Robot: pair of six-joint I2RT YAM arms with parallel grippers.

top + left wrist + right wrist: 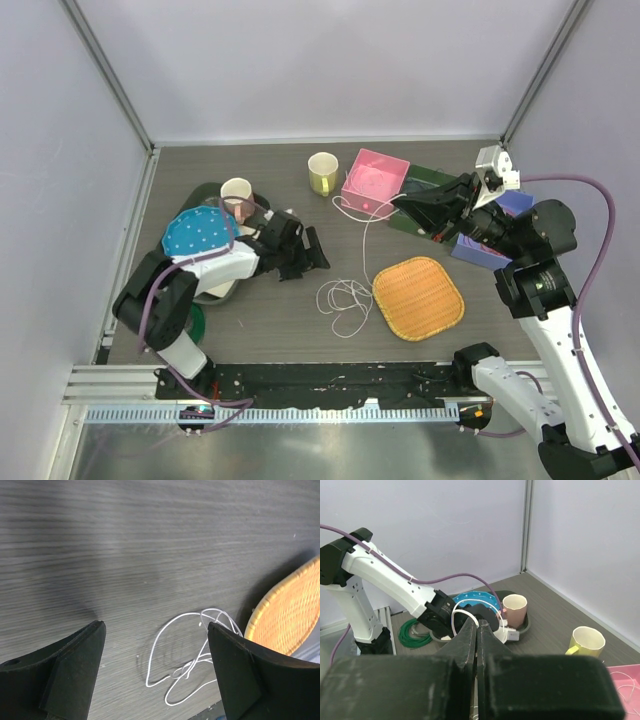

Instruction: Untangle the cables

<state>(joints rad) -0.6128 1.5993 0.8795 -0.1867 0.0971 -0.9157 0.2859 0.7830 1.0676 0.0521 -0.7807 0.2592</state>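
— Where is the cable (345,293)?
— It lies in loose white loops on the table (250,320), just beside the mat (418,297). One strand runs up to the pink box (400,165).
— And the claws?
— The left gripper (156,627) gapes wide above the loops and holds nothing. The right gripper (476,630) has its fingers pressed together near the pink box. Whether they pinch the strand cannot be told.

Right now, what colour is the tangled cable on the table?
The cable is white; left wrist view.

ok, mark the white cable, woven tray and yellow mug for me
white cable (345,298): top view, the tangled loops on the table
woven tray (418,297): top view, its centre
yellow mug (322,172): top view, its open top
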